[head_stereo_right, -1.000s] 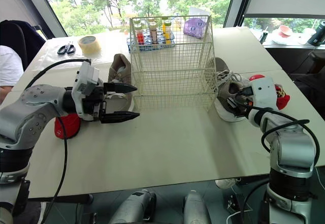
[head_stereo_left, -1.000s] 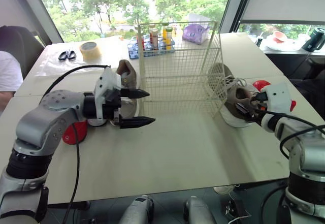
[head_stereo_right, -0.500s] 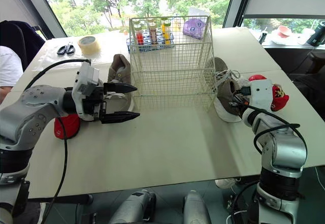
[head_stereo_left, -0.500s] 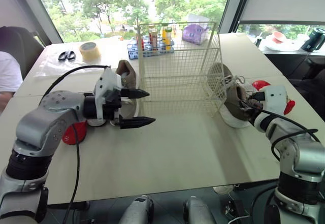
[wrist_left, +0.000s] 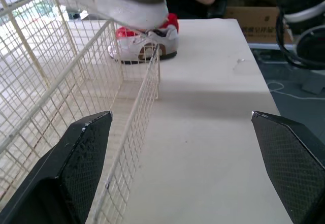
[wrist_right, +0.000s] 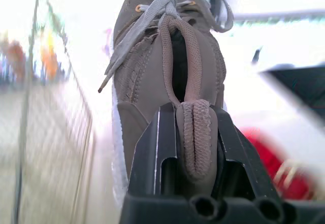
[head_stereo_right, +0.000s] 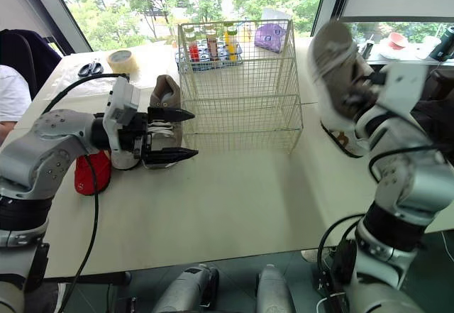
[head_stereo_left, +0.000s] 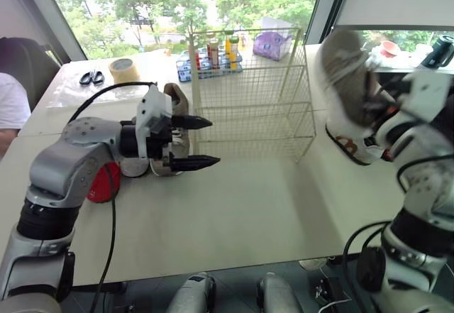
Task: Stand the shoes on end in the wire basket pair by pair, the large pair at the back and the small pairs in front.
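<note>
My right gripper is shut on the heel of a large brown shoe, which it holds in the air to the right of the wire basket, sole toward the basket. The matching brown shoe lies on the table left of the basket, just behind my left gripper, whose fingers stand wide open with nothing between them. A small white and brown shoe rests on the table below the lifted shoe, with a red shoe behind it. Another red shoe lies under my left arm.
Behind the basket stand a blue crate of bottles and a purple bag. A tape roll and scissors lie at the far left. A person's sleeve shows at the left edge.
My right gripper has shut on the large brown shoe and lifted it off the table. The left gripper stays open and has shifted slightly toward the basket.
</note>
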